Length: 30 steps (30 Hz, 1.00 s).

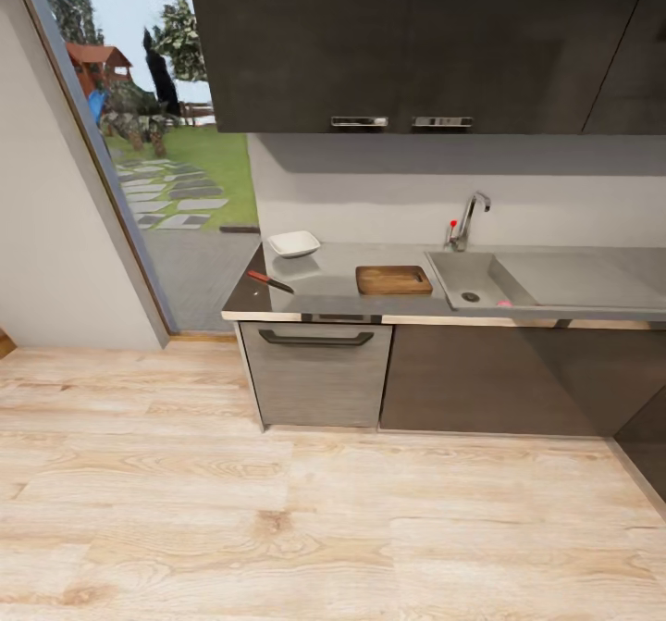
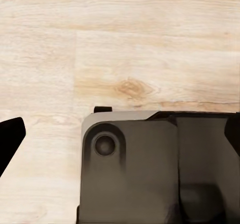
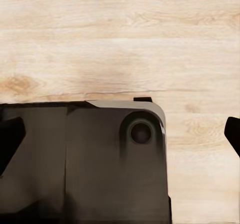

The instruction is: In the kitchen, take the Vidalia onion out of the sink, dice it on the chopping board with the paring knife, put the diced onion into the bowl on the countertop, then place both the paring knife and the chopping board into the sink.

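Approach stage: Vidalia onion (image 1: 504, 304) at sink's (image 1: 481, 265) near right corner, right of chopping board (image 1: 394, 279).
Well ahead of both wrists over wooden floor (image 3: 150, 43); pincer states indeterminable.

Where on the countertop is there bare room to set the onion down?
Bare countertop between the paring knife and the chopping board; the board's top is bare too. Right of the sink, the drainer is bare. The bowl and knife crowd the left end.
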Motion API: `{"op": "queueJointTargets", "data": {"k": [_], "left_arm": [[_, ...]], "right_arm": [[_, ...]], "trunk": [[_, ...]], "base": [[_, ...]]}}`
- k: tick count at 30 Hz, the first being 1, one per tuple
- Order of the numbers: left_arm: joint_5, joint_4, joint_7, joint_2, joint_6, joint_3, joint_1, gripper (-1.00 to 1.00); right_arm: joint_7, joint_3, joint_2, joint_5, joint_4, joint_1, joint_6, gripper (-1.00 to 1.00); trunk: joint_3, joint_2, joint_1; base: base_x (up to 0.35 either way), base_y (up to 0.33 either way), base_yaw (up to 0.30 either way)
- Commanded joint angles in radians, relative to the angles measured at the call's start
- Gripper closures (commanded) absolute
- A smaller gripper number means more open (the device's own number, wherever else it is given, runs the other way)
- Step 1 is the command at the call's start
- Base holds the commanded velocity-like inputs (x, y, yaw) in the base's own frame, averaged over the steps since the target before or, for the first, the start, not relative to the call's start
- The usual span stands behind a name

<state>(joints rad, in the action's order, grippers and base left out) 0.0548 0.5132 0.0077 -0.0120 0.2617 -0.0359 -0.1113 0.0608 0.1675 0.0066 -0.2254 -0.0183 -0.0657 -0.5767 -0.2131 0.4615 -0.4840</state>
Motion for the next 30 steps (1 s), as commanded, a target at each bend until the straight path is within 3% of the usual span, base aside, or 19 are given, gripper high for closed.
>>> {"op": "queueJointTargets", "data": {"k": [1, 6, 7, 13, 14, 20, 22, 26, 30], "left_arm": [[0.008, -0.001, 0.001, 0.002, 0.002, 0.008, 0.0, -1.0], [0.021, -0.007, -0.002, 0.005, 0.003, 0.128, 0.002, -1.0], [0.021, -0.007, -0.002, 0.006, 0.003, 0.138, 0.003, -1.0], [0.022, -0.007, -0.003, 0.006, 0.004, 0.153, 0.003, -1.0], [0.022, -0.008, -0.003, 0.006, 0.005, 0.153, 0.003, -1.0], [0.02, -0.01, -0.004, 0.005, 0.008, 0.153, 0.004, -1.0], [0.02, -0.01, -0.005, 0.005, 0.008, 0.153, 0.004, -1.0], [0.019, -0.011, -0.006, 0.003, 0.008, 0.151, 0.003, -1.0], [0.019, -0.017, -0.006, 0.003, 0.008, 0.151, 0.003, -1.0]], "right_arm": [[0.006, 0.004, 0.0, -0.007, 0.0, 0.002, -0.004, -1.0], [0.0, -0.002, -0.005, 0.003, -0.022, 0.01, 0.003, -1.0], [-0.003, -0.003, -0.008, 0.003, -0.032, 0.011, 0.004, -1.0], [-0.017, -0.006, -0.026, 0.002, -0.152, 0.012, 0.024, -1.0], [-0.036, -0.006, -0.04, 0.002, -0.243, 0.012, 0.07, -1.0], [-0.061, -0.008, -0.077, 0.001, -0.548, 0.012, 0.262, -1.0], [-0.063, -0.008, -0.084, 0.001, -0.611, 0.012, 0.289, -1.0], [-0.065, -0.014, -0.112, 0.002, -0.871, 0.012, 0.346, -1.0], [-0.064, -0.016, -0.13, 0.003, -0.962, 0.016, 0.344, -1.0]], "trunk": [[-0.001, 0.002, 0.0], [-0.001, 0.002, 0.0], [-0.001, 0.002, 0.0], [-0.001, 0.002, 0.0], [-0.001, 0.002, 0.0], [-0.001, 0.002, 0.0], [-0.001, 0.002, 0.0], [-0.001, 0.002, 0.0], [-0.001, 0.002, 0.0]], "base": [[0.0, 0.0, 0.0], [0.0, 0.0, 0.0], [0.0, 0.0, 0.0], [0.0, 0.0, 0.0], [0.0, 0.0, 0.0], [0.0, 0.0, 0.0], [0.0, 0.0, 0.0], [0.0, 0.0, 0.0], [0.0, 0.0, 0.0]]}}
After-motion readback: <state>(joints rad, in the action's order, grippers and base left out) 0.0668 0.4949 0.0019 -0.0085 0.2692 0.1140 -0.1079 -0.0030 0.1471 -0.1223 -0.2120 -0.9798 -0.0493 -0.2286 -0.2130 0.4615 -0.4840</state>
